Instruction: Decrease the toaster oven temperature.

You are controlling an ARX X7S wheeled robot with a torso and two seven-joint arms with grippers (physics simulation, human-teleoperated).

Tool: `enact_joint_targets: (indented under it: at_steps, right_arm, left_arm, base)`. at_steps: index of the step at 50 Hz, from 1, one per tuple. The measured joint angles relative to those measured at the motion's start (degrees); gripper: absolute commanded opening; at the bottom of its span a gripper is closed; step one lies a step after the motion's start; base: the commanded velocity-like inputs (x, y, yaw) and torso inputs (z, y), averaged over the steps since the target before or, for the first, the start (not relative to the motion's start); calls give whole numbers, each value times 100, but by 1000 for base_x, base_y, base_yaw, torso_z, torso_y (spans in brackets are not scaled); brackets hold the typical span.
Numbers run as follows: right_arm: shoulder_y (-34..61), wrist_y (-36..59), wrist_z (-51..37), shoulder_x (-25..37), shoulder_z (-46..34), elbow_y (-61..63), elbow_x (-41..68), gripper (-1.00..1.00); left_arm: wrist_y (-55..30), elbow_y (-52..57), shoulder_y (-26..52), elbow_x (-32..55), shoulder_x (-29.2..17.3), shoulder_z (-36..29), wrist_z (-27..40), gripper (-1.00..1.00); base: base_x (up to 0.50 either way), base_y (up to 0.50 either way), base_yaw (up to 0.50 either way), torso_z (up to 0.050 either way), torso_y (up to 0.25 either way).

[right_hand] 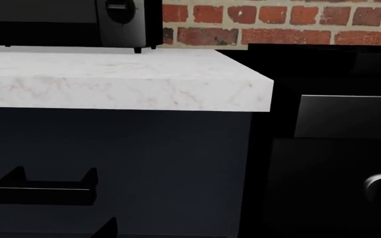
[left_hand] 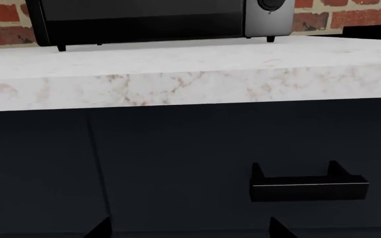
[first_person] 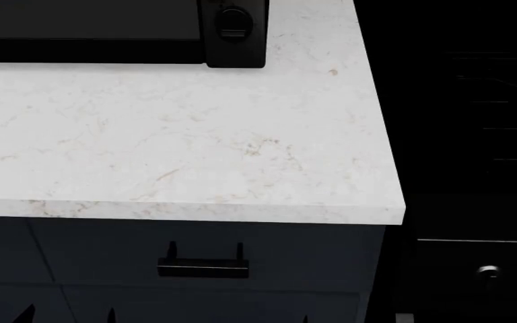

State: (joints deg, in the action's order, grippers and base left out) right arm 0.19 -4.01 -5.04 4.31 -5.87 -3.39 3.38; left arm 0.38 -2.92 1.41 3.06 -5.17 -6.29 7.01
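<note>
Black boxy toaster oven with a dark glass front (first_person: pixel 88 30) sits in the upper left of the head frame, at the back of the white marble-look desk (first_person: pixel 169 141), cut off by the top edge. Only one round black knob (first_person: pixel 233 21) on its side panel is visible there; any others are out of frame.

Both arms are low, below the desk edge, facing the dark cabinet front. Left end effector (left_hand: pixel 187 230): only two dark fingertips poke in at the bottom of the left wrist frame, well apart, so it looks released, holding nothing. Right end effector: one dark tip at the bottom of its wrist frame, so I cannot tell its state.

Risks as I see them:
- Raising either arm straight up could clip the overhanging desk edge or snag the black bar drawer handle (first_person: pixel 202 264), centre-bottom of the head frame.
- Wrong knob: with the panel cropped, the visible knob may not be temperature. Needs a better look first.
- Wrong turn direction raises the heat instead.
- Right of frame is the black range front (first_person: pixel 474 134) with a small grey dial (first_person: pixel 487 272) at lower right. The right arm is nearest it; a stray swing could bump it.
</note>
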Motion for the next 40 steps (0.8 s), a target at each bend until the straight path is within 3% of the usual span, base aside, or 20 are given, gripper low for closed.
enact_joint_targets:
  at_steps: [14,40]
  right_arm:
    - [31,794,-121,254,-107,1159,-80,100]
    - [1681,5577,-137,706,481,4775,624,100]
  left_arm:
    - [-1432,1093,261,-49,-134,-21,255,100]
    - [-6605,3401,2733,1168,-75,258,26,100]
  base:
    - [0,0,0,0,0]
    - [0,0,0,0,0]
